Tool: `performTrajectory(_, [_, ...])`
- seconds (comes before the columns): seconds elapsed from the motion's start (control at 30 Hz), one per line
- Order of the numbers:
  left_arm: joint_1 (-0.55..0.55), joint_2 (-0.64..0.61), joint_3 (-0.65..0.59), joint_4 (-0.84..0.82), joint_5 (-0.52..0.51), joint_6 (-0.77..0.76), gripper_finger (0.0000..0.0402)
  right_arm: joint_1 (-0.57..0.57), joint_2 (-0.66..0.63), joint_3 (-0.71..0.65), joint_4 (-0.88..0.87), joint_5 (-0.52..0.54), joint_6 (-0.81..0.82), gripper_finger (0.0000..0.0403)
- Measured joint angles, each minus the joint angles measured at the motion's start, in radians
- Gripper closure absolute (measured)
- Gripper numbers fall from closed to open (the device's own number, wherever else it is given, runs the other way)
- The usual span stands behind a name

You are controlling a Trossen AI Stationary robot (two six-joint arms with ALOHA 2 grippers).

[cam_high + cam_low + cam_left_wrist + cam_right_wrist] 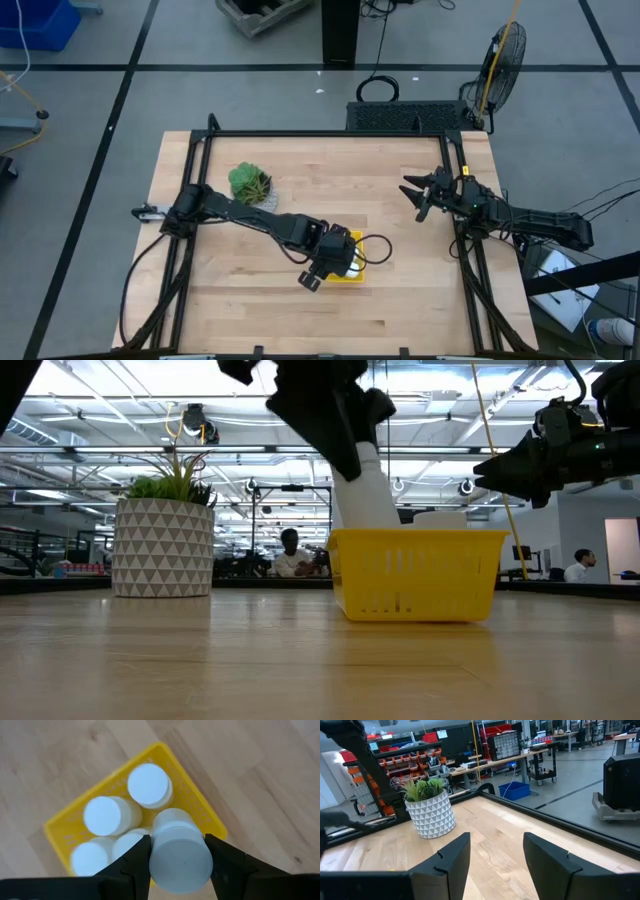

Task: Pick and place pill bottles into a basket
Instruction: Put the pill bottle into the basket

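The yellow basket (352, 268) stands on the table at centre front; it also shows in the low view (415, 575) and the left wrist view (60, 827). Several white pill bottles (105, 815) stand upright inside it. My left gripper (177, 852) is above the basket, shut on one more white pill bottle (179, 852), which shows in the low view (365, 490) reaching down into the basket. My right gripper (418, 196) is open and empty, raised at the table's right side. My left gripper pinches the pill bottle's round side wall (159, 832) between its two fingers, near the capped end. The fingers come from above, pointing down. The bottle hangs upright below them, its lower end inside the basket; whether it rests on the bottom is hidden by the basket wall.
A white-potted green plant (250, 184) stands at the table's far left, left of the basket. Black frame rails (320, 133) run along the table's edges. Bare wood lies in front of and to the right of the basket.
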Motion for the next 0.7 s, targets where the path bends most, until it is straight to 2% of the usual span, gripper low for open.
performTrajectory(0.3, [0.003, 0.077, -0.001, -0.013, 0.057, -0.003, 0.0239, 0.0, 0.0, 0.0, 0.0, 0.0, 0.0, 0.0229])
performTrajectory(0.7, [0.002, 0.079, -0.001, -0.036, 0.061, -0.104, 0.0239, 0.0, 0.0, 0.0, -0.001, 0.0, 0.0, 0.0227])
